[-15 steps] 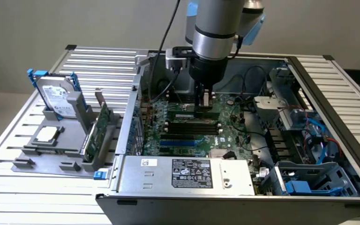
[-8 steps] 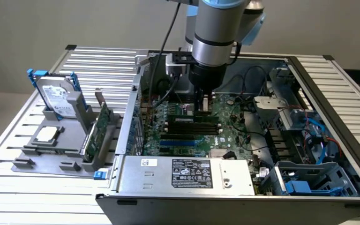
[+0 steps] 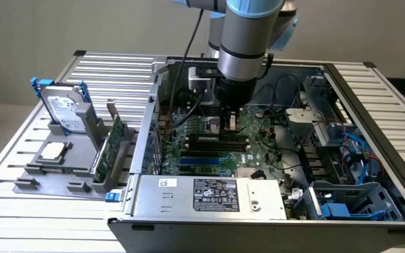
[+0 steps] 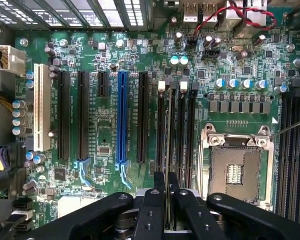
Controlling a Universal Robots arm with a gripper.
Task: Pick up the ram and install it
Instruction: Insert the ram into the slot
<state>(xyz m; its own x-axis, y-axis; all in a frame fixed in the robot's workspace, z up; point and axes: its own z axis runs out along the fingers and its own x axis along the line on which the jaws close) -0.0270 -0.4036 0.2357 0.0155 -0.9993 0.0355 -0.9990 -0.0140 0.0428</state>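
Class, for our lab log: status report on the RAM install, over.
Gripper shut on ram. Ram edge-on over black memory slots. Nothing seen blocking.

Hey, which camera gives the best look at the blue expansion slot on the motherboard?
The wrist view: the blue expansion slot lies there face-on at full length among black slots. In the exterior view it is a slim, slanted blue strip near the power supply.
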